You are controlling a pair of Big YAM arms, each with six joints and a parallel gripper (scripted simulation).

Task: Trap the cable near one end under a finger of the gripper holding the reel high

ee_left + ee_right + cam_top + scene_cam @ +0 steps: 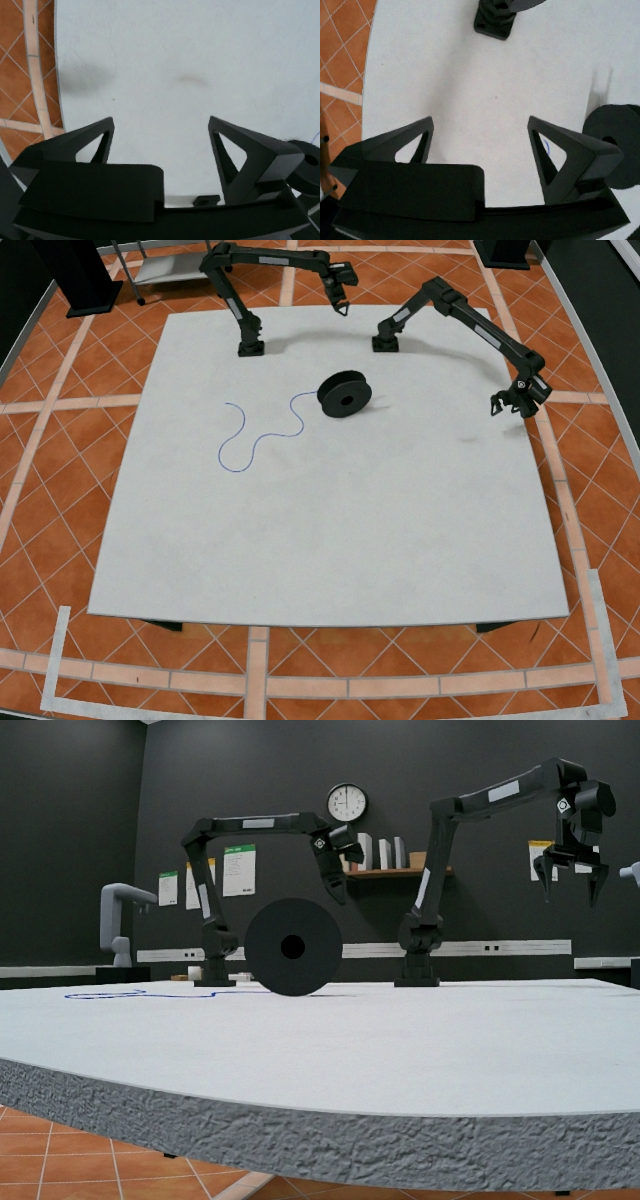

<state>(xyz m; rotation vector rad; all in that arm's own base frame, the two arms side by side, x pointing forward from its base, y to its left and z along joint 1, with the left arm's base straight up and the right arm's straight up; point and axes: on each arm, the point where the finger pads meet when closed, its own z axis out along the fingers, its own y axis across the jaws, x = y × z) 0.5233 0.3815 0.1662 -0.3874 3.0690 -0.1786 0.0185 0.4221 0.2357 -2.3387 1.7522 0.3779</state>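
The reel looks matt black plastic; the surface smooth, matt on top; its front edge rough.

Two black arms, two grippers, one reel, one cable, one table. One wall clock, one wall shelf, and perhaps five paper sheets, some partly hidden.
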